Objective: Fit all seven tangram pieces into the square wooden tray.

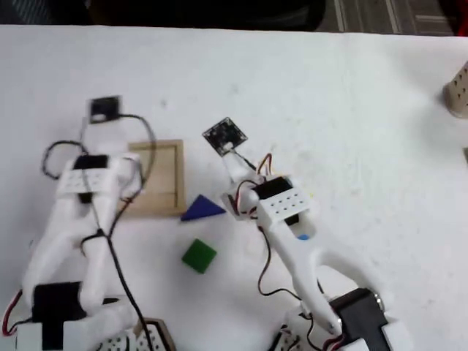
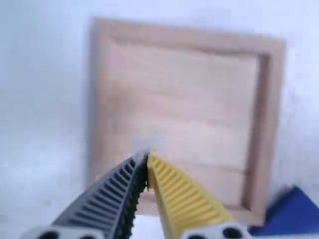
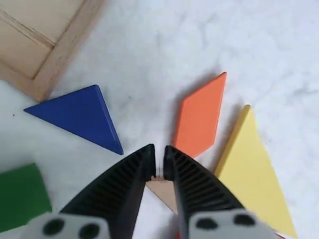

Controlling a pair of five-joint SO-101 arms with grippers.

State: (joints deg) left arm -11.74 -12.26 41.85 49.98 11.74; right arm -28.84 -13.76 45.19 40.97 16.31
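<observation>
The square wooden tray (image 2: 271,119) lies bare inside, and my left gripper (image 2: 146,160) hangs shut over its near part with nothing held. In the high view the tray (image 1: 174,150) sits under that arm. My right gripper (image 3: 158,155) holds nothing, above a small tan piece (image 3: 165,193) that shows between its black fingers. Around it lie a blue triangle (image 3: 79,115), an orange parallelogram (image 3: 199,117), a yellow triangle (image 3: 254,174) and a green square (image 3: 20,196). From above, the blue triangle (image 1: 202,209) rests just right of the tray and the green square (image 1: 199,256) nearer the front.
Black cables (image 1: 117,241) trail over the left arm and across the tray's edge. A perforated tan object (image 1: 457,91) stands at the far right edge. Wood-edged mounts stand at the front at the arm bases. Open white table stretches behind the arms.
</observation>
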